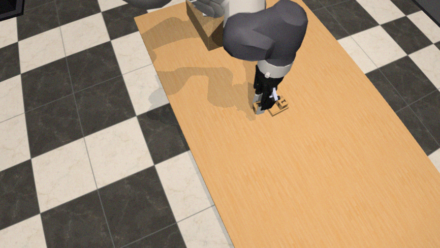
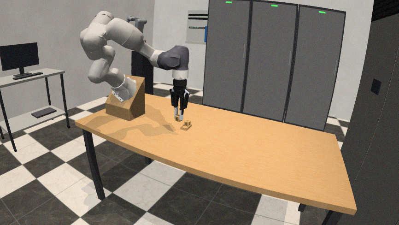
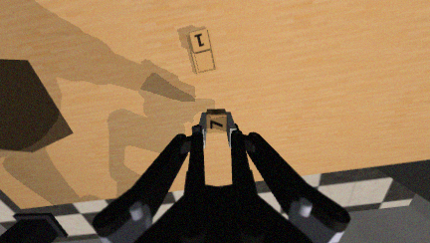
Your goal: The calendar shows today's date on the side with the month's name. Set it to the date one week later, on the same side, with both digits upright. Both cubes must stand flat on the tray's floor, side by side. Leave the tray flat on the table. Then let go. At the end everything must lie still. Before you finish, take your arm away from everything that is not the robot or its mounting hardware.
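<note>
You had the gripper (image 1: 259, 106) (image 2: 178, 113) (image 3: 216, 120) pointing down above the table (image 1: 308, 160) (image 2: 251, 156) (image 3: 348, 65), its fingers drawn in to a narrow gap and closed on one cube (image 1: 255, 107) (image 2: 177, 118) (image 3: 217, 122). That cube showed a 7-like mark on top in the wrist view and a 6-like mark on its side in the exterior view; the character turned toward the gripper's far side could not be read.

The tray (image 1: 273, 114) (image 2: 184, 128) (image 3: 204, 62) lay flat on the table with the other cube (image 1: 282, 102) (image 2: 187, 123) (image 3: 200, 40) standing in one end, a 1-like mark on its top. The near half of the tray, on your gripper's side, was vacant.

Key relation: in the wrist view the tray lay ahead of the held cube, up the picture and slightly left, near but apart. Its long axis ran roughly along that same line, away from the fingers, with a slight slant. The vacant half came first, the seated cube beyond it. Only one arm was present, so no choice of hand arose.

Judgement: you were probably between lifting and re-orienting or setting down. If a turn was wanted, clearance from the tray mattered; a return called for matching its slant, lest the held cube catch the rim or nudge its neighbour.
</note>
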Available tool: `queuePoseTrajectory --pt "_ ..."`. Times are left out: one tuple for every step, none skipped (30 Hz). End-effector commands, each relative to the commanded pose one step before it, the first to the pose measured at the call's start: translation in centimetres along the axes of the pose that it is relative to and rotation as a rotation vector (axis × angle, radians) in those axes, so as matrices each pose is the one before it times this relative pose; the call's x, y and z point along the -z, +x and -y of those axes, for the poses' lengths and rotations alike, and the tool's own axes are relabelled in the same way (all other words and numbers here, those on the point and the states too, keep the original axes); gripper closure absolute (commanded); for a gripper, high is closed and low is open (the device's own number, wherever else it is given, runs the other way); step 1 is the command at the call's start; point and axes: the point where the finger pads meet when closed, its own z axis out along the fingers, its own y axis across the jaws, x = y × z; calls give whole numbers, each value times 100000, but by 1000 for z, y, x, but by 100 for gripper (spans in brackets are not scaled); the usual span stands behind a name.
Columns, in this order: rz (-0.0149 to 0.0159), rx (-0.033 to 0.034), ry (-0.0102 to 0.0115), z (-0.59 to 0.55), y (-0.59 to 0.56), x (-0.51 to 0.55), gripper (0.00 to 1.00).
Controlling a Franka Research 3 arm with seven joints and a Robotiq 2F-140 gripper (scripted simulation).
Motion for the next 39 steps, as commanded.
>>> queuePoseTrajectory --pt "-205 -818 -40 22 23 -1395 83" --pt "0 0 0 -1 1 -438 83" --pt "0 0 0 -1 1 -462 83" --pt "0 0 0 -1 1 -480 83" --pt "0 0 0 -1 1 -491 83" --pt "0 0 0 -1 1 -496 83" --pt "0 0 0 -1 1 -496 83" --pt "0 0 0 -1 1 -489 83" --pt "0 0 0 -1 1 -477 83" --pt "0 0 0 0 0 0 83" --pt "0 0 0 0 0 0 83" --pt "0 0 0 -1 1 -460 83" --pt "0 0 0 -1 1 -437 83" --pt "0 0 0 -1 1 -411 83" --pt "0 0 0 -1 0 -381 83" --pt "0 0 0 -1 0 -348 83" --pt "0 -1 0 -1 0 -311 83" --pt "0 0 0 0 0 -274 83" --pt "0 0 0 -1 0 -234 83" --pt "0 1 0 0 0 -196 83" --pt "0 -1 0 -1 0 -156 83" --pt "0 0 0 0 0 -120 83" --pt "0 0 0 0 0 -86 83" --pt "0 0 0 0 0 -55 83" --pt "0 0 0 0 0 -30 83" --pt "0 0 0 0 0 -12 83" --pt "0 0 0 0 0 0 83" --pt "0 0 0 0 0 0 83" --pt "0 0 0 0 0 -2 83" --pt "0 0 0 0 0 0 83" --pt "0 0 0 0 0 0 83" --pt "0 0 0 0 0 0 83" --pt "0 0 0 0 0 0 83" --pt "0 0 0 0 0 0 83" --pt "0 0 0 0 0 0 83" --pt "0 0 0 0 0 0 83" --pt "0 0 0 0 0 0 83" --pt "0 0 0 0 0 0 83" --pt "0 0 0 0 0 0 83"
